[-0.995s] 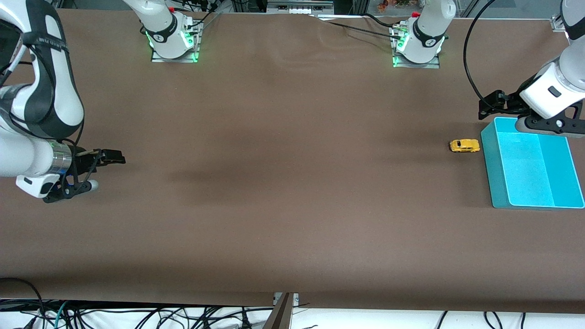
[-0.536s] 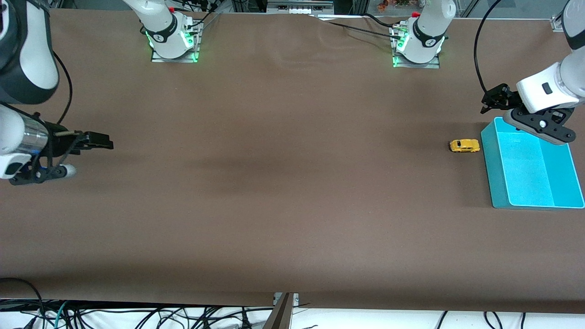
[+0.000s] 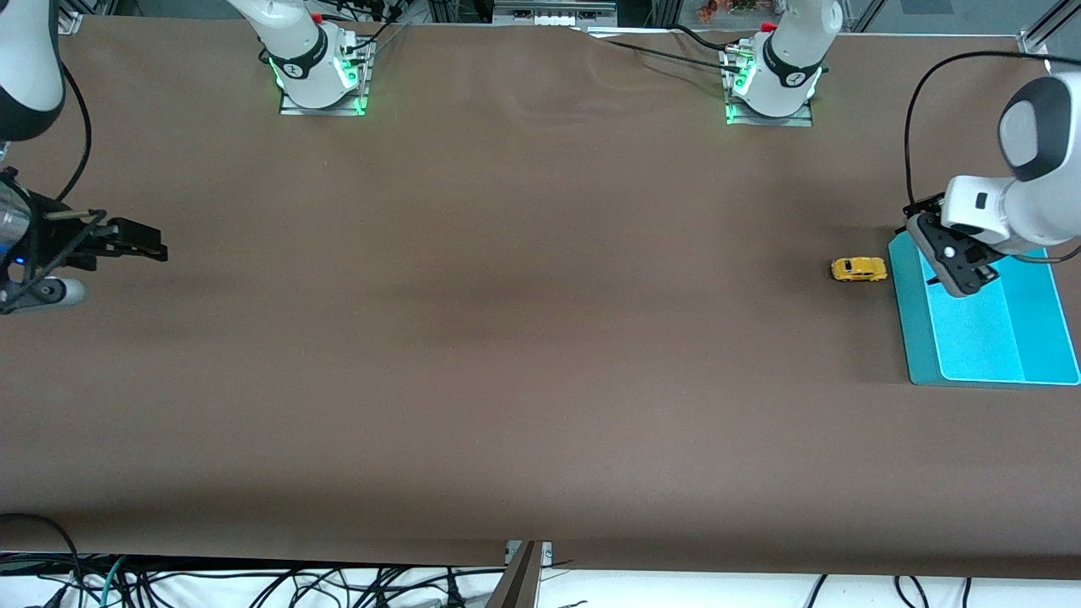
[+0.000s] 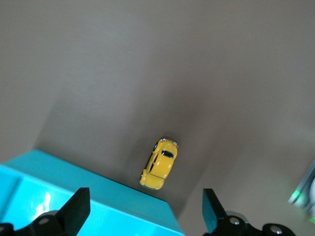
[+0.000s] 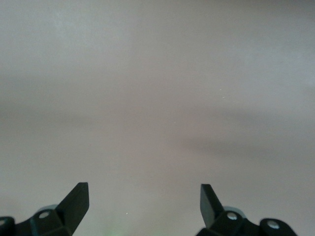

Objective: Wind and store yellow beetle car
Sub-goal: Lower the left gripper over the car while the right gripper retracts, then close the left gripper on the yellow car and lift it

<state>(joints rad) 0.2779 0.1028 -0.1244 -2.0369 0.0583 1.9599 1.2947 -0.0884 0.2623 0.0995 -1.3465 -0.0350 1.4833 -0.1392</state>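
The yellow beetle car (image 3: 859, 269) sits on the brown table beside the turquoise tray (image 3: 971, 338), at the left arm's end. In the left wrist view the car (image 4: 160, 163) lies just past the tray's wall (image 4: 74, 172). My left gripper (image 3: 922, 221) is open and empty over the tray's edge nearest the car; its jaws stand wide apart (image 4: 144, 199). My right gripper (image 3: 148, 241) is open and empty at the right arm's end of the table, over bare table (image 5: 142, 191).
The two arm bases (image 3: 321, 72) (image 3: 773, 80) stand along the table's edge farthest from the front camera. A black cable (image 3: 916, 110) loops above the left arm's hand. Cables hang below the table's near edge (image 3: 524, 557).
The left arm turned and moved its gripper down from above the tray's farther edge to the edge beside the car. The right gripper drew back toward its end of the table.
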